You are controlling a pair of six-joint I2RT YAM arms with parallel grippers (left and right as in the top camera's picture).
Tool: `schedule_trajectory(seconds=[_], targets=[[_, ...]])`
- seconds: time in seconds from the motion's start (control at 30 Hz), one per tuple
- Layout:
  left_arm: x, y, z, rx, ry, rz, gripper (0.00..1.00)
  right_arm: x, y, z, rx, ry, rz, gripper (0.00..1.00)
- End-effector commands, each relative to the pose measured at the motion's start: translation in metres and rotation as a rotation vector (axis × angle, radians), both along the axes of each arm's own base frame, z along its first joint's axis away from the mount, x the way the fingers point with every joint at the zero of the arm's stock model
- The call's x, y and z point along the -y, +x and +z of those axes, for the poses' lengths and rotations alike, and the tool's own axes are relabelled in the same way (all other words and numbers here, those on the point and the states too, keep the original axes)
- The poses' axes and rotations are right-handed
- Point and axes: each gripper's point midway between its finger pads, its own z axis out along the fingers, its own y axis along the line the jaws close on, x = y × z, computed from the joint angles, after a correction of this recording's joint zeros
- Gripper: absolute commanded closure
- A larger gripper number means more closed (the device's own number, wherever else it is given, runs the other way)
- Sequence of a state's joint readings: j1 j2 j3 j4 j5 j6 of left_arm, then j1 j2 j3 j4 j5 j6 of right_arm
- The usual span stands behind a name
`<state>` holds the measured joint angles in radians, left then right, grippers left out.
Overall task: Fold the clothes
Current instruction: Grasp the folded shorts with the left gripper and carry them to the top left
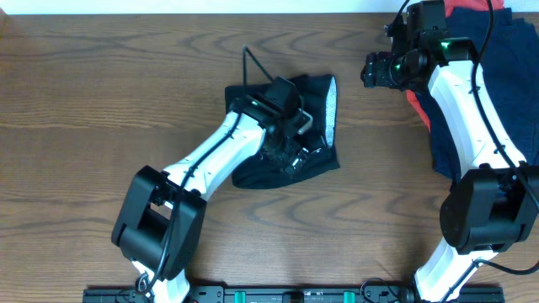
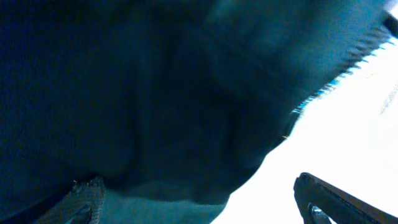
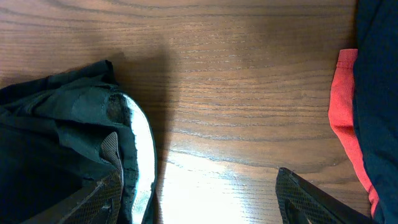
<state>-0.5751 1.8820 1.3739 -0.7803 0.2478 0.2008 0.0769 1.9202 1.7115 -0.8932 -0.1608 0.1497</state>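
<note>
Shorts (image 2: pixel 155 93), soft, light & floppy, fill left cam under left hand (image 2: pixel 199 190), fingers wide, gripping nothing; right hand (image 3: pixel 196 186) open, empty too; prob best pinch at waistband (image 3: pixel 143 155).

The shorts (image 1: pixel 318 114) are lying near the middle of the table (image 1: pixel 84 84), with the left gripper (image 1: pixel 285 151) hovering over them. A pile of garments (image 1: pixel 514 76) is lying at the far right corner. The right gripper (image 1: pixel 372 71) is hanging between that pile and the shorts.
</note>
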Motion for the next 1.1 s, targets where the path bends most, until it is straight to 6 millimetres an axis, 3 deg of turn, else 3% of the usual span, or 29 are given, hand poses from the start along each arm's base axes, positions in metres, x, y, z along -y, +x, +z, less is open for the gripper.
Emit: schedule_trajectory(seconds=[0.0, 0.17, 0.3, 0.6, 0.7, 0.77, 0.93, 1.07], targets=[[-0.005, 0.004, -0.001, 0.093, 0.104, -0.113, 0.02, 0.001, 0.0, -0.002, -0.007, 0.006, 0.0, 0.22], [-0.019, 0.006, -0.018, 0.109, 0.223, -0.233, 0.0, 0.001, 0.001, -0.002, -0.002, 0.007, 0.0, 0.22], [-0.023, -0.001, -0.034, 0.066, 0.256, -0.309, 0.06, 0.001, 0.001, -0.002, 0.0, 0.005, -0.001, 0.22], [-0.014, 0.015, -0.051, 0.109, 0.246, -0.317, 0.55, 0.002, 0.007, 0.0, 0.024, 0.001, -0.004, 0.22], [-0.013, 0.03, -0.054, 0.17, 0.265, -0.302, 0.86, 0.002, 0.007, 0.0, 0.027, 0.001, -0.004, 0.22], [-0.014, 0.044, -0.053, 0.227, 0.288, -0.278, 0.94, 0.002, 0.007, 0.0, 0.027, -0.002, -0.006, 0.22], [-0.028, 0.09, -0.044, 0.378, 0.327, -0.074, 0.94, 0.003, 0.007, -0.001, 0.024, -0.006, -0.007, 0.22], [-0.053, 0.123, -0.039, 0.421, 0.275, 0.136, 0.94, 0.003, 0.006, -0.001, 0.022, -0.006, -0.007, 0.22]])
